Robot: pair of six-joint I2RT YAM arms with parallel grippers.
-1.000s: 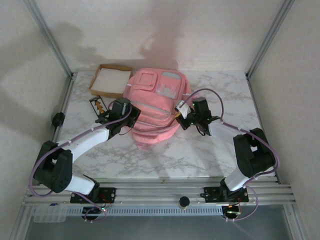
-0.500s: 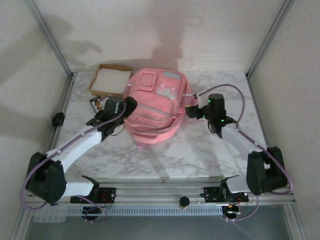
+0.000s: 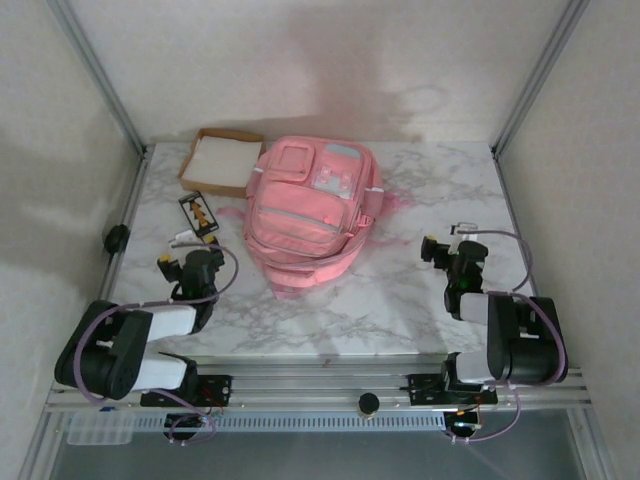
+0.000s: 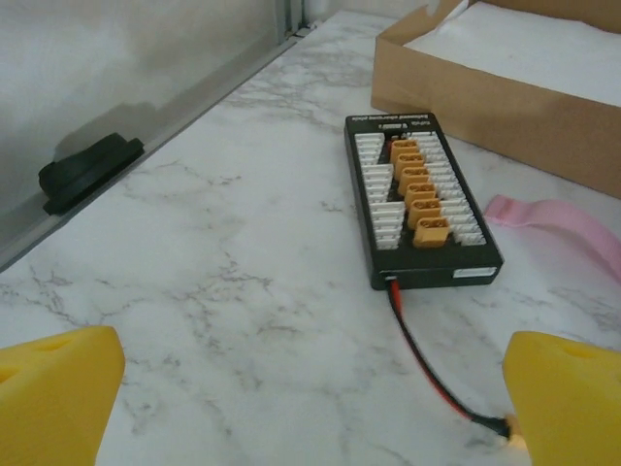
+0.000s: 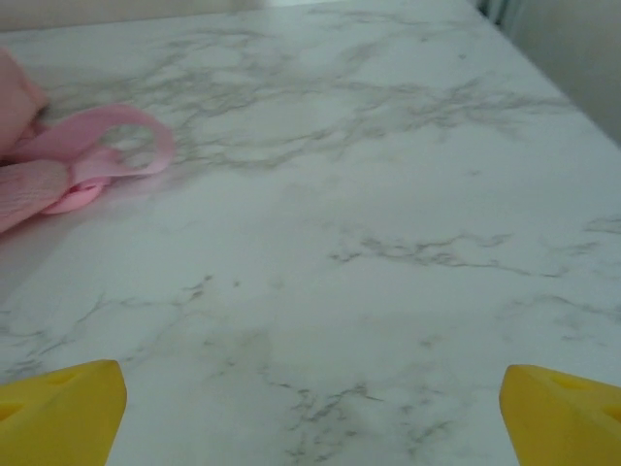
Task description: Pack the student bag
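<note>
The student bag (image 3: 305,210), a pink backpack with front zip pockets and a pale blue-grey panel, lies flat at the middle back of the marble table. My left gripper (image 3: 176,262) moves above the table at the left, apart from the bag, open, with nothing between its yellow fingertips (image 4: 53,393). My right gripper (image 3: 438,247) moves above the table at the right, also open and empty. In the right wrist view a pink strap loop (image 5: 116,146) of the bag lies on the marble at far left, well ahead of the gripper (image 5: 310,417).
A black connector board (image 4: 419,199) with orange plugs and a red-black wire (image 4: 427,359) lies just ahead of the left gripper (image 4: 310,408). A brown cardboard box (image 3: 222,160) stands at the back left. A black knob (image 3: 117,238) sits on the left rail.
Both arms have pulled away from the bag's sides toward the left and right of the table. Both grippers have gone from shut to open.
</note>
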